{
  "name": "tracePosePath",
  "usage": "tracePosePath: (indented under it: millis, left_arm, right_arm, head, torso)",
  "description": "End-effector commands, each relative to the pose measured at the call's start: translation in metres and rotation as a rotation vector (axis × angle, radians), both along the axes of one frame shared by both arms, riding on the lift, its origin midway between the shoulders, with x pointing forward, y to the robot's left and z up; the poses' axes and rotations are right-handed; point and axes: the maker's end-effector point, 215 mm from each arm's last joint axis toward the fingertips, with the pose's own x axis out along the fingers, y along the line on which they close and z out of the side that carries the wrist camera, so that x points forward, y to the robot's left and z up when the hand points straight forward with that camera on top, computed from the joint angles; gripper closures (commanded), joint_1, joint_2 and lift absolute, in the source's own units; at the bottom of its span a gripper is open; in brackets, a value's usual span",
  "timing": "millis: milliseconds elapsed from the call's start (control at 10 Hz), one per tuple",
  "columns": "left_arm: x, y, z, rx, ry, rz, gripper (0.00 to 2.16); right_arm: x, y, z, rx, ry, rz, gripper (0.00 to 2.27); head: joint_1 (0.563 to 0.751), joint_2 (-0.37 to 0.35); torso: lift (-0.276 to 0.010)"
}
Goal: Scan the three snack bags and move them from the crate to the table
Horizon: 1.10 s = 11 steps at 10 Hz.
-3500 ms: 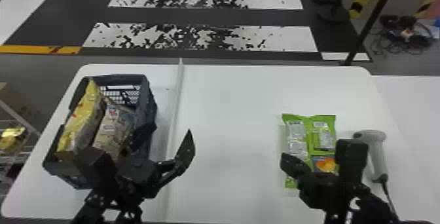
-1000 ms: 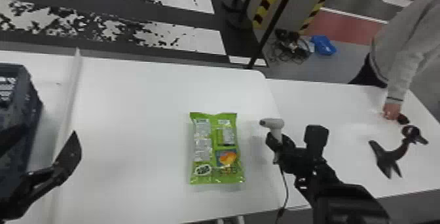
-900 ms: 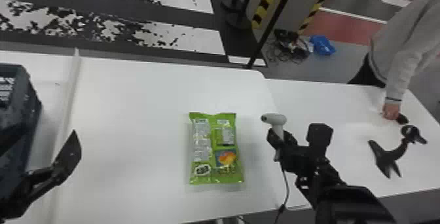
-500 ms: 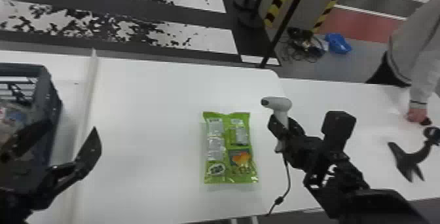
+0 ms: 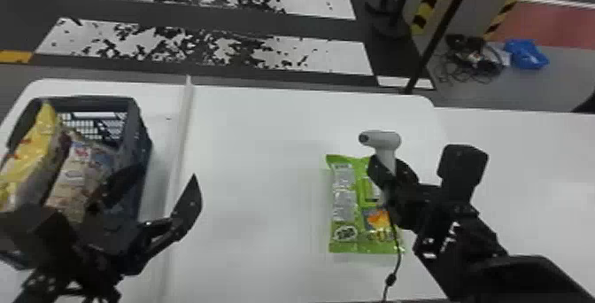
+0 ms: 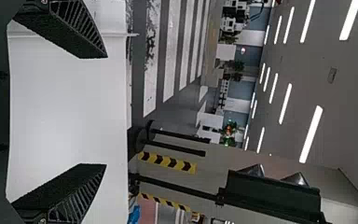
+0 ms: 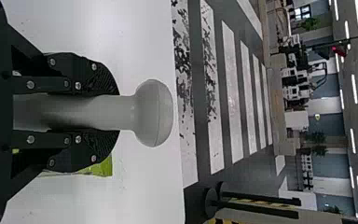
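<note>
My right gripper (image 5: pixel 392 176) is shut on the grey scanner (image 5: pixel 383 140), held upright over the right part of the green snack bag (image 5: pixel 347 196), which lies flat on the table (image 5: pixel 256 182). In the right wrist view the scanner's handle (image 7: pixel 107 112) sits between both fingers of the right gripper (image 7: pixel 114 113). A yellow bag (image 5: pixel 33 156) and a beige bag (image 5: pixel 79 178) lean in the dark crate (image 5: pixel 139 142) at left. My left gripper (image 5: pixel 155 180) stands open at the crate's right side, partly hiding it; in the left wrist view, the left gripper (image 6: pixel 105 111) holds nothing.
A raised white strip (image 5: pixel 179 147) runs between the crate and the middle of the table. The scanner's cable (image 5: pixel 395 253) hangs down over the green bag's right edge toward the near table edge. Another white table (image 5: pixel 531 169) adjoins on the right.
The head view has swung back left, bringing the crate and its bags into view. My right gripper took hold of the scanner and has carried it left, from beside the green bag to over it.
</note>
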Motion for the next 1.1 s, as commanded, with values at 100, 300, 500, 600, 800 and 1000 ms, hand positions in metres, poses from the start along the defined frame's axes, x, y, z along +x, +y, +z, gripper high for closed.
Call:
tracePosePath:
  millis: [100, 300, 500, 600, 800, 1000]
  left_arm:
    - [-0.001, 0.006, 0.000, 0.001, 0.004, 0.001, 0.03]
    - [-0.003, 0.009, 0.001, 0.004, 0.002, 0.004, 0.03]
    - [-0.003, 0.011, 0.000, 0.005, 0.004, 0.006, 0.03]
    - [-0.004, 0.010, -0.002, 0.004, 0.007, 0.005, 0.03]
    - [-0.004, 0.010, -0.003, 0.004, 0.010, 0.006, 0.03]
    - [-0.004, 0.013, -0.002, 0.004, 0.006, 0.010, 0.03]
  right_arm:
    - [0.014, 0.024, -0.035, -0.031, 0.079, 0.029, 2.24]
    - [0.014, 0.030, -0.065, -0.060, 0.163, 0.045, 2.24]
    - [0.015, 0.023, -0.078, -0.090, 0.189, 0.037, 2.24]
    - [0.014, 0.020, -0.085, -0.106, 0.208, 0.032, 2.24]
    - [0.015, 0.022, -0.094, -0.123, 0.232, 0.041, 2.24]
    - [0.016, 0.027, -0.097, -0.134, 0.241, 0.053, 2.24]
  head:
    - [0.695, -0.095]
    - [0.695, -0.060]
    - [0.695, -0.050]
    - [0.695, -0.050]
    - [0.695, -0.060]
    - [0.695, -0.056]
  torso:
    - [-0.062]
    - [-0.062]
    - [-0.062]
    - [-0.062]
    - [-0.062]
    - [-0.062]
